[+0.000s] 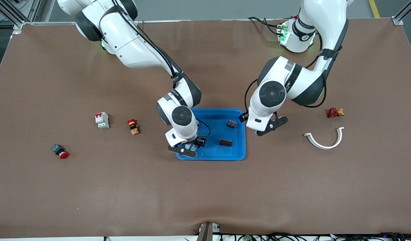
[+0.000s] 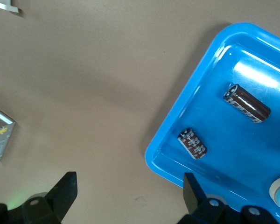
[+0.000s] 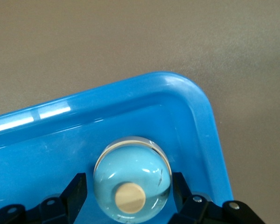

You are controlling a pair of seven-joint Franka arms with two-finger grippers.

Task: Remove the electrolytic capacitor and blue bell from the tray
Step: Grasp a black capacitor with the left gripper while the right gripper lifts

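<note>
The bell (image 3: 130,184), a pale blue dome with a cream knob, sits in a corner of the blue tray (image 3: 130,86), the corner nearest the front camera at the right arm's end. My right gripper (image 3: 128,179) is down in the tray with its fingers closing in on the bell's two sides. From the front, the right gripper (image 1: 188,149) covers most of the bell (image 1: 187,146). Two dark capacitors (image 1: 225,143) (image 1: 231,124) lie in the tray (image 1: 219,115). My left gripper (image 1: 271,126) hangs open and empty over the table beside the tray. The left wrist view shows both capacitors (image 2: 246,102) (image 2: 192,143).
Toward the right arm's end lie a white circuit breaker (image 1: 102,120), an orange and red push button (image 1: 133,127) and a red-capped button (image 1: 60,151). Toward the left arm's end are a red valve (image 1: 334,112) and a white curved clip (image 1: 324,139).
</note>
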